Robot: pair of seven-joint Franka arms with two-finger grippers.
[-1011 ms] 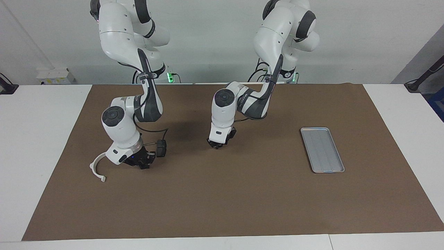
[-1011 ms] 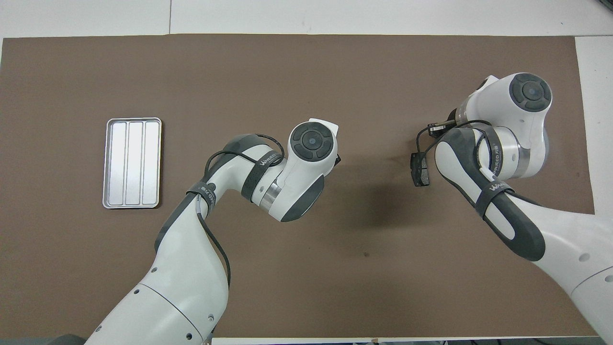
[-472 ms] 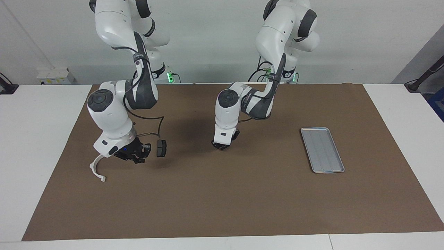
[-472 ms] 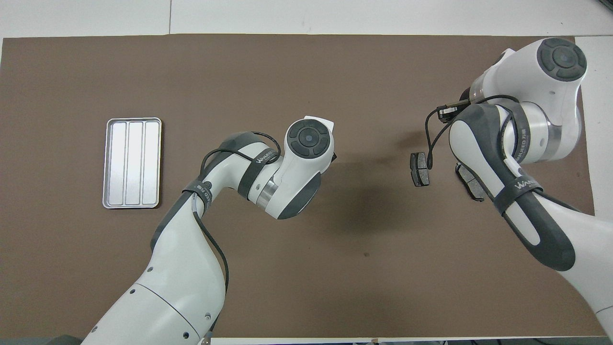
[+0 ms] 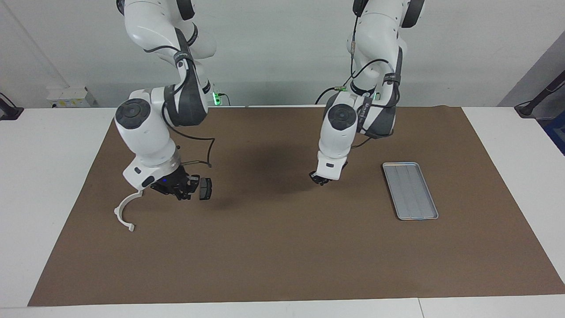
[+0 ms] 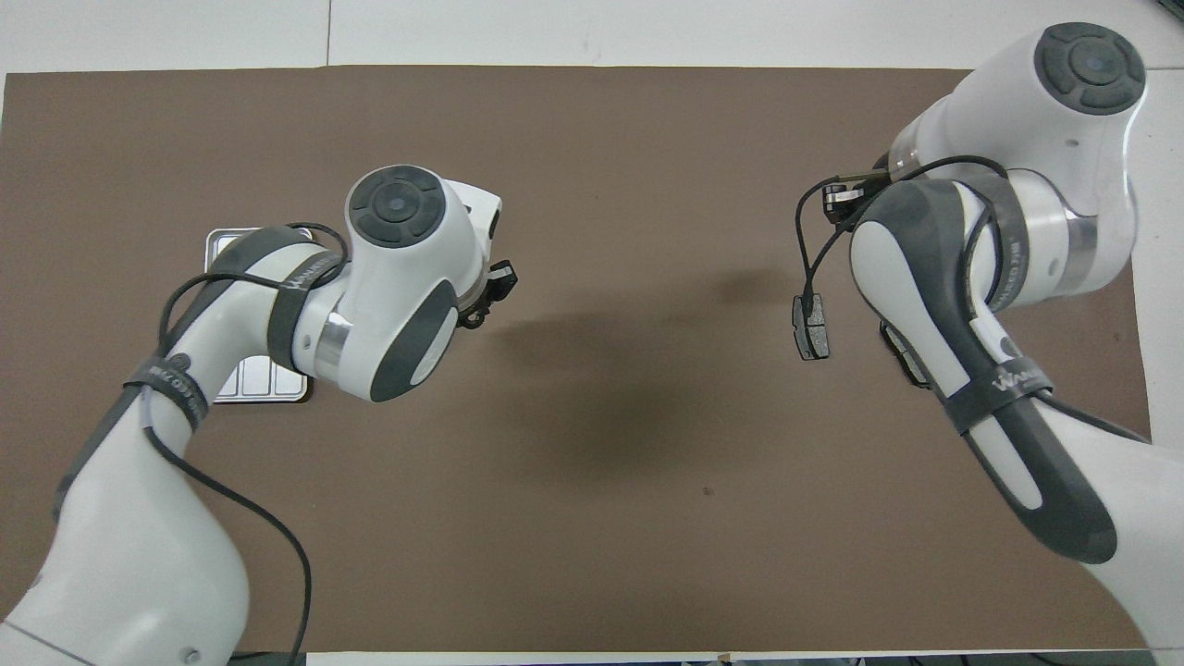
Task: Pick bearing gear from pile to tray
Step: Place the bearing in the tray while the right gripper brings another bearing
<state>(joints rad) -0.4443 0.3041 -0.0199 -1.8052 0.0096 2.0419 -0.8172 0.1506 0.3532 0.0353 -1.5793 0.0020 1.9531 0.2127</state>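
Note:
The pile lies at the right arm's end of the mat: a white curved arc (image 5: 122, 213) and a dark grey plate (image 5: 205, 188), which also shows in the overhead view (image 6: 809, 326). A second dark plate (image 6: 902, 344) peeks out from under the right arm. No tiny black pieces show. My right gripper (image 5: 178, 191) hangs high over the pile, between the arc and the plate. My left gripper (image 5: 320, 179) is up over the bare mat, between the pile and the silver tray (image 5: 410, 191) and closer to the tray. It most likely holds something, but what is hidden.
The brown mat (image 5: 282, 256) covers most of the white table. In the overhead view the left arm covers most of the tray (image 6: 220, 242).
The left arm has swung from the middle of the mat toward the tray and risen. The right gripper has stayed over the pile, rising and shifting slightly toward the dark plate.

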